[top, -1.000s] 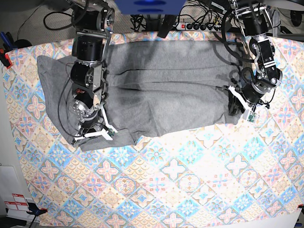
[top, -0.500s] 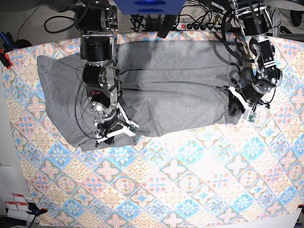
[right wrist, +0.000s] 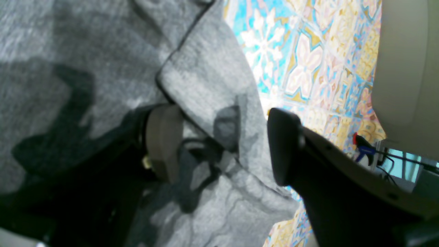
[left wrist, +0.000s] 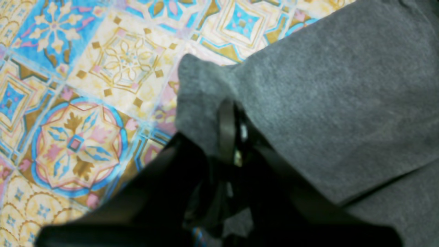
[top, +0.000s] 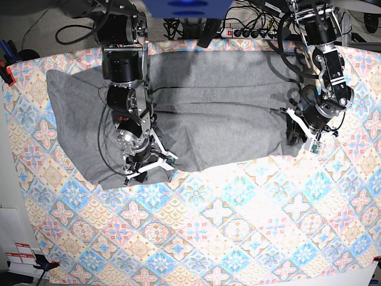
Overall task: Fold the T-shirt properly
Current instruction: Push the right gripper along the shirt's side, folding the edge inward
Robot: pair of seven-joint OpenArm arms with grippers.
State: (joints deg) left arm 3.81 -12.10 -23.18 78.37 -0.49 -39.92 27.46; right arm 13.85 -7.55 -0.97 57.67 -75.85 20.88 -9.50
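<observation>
Risk: uneven fold | T-shirt (top: 220,116) lies flat across tablecloth (top: 238,226) | left gripper (left wrist: 228,133) pinches its corner | right gripper (right wrist: 223,144) jaws wide, empty | one-sided pull could drag and skew fabric

The T-shirt (top: 214,119) is plain heather grey, soft knit, with no print. It lies spread sideways across the far half of the worktop, folded lengthwise into a long band with creases running left to right. Its left end is wider, and its near-right corner is bunched up.
</observation>
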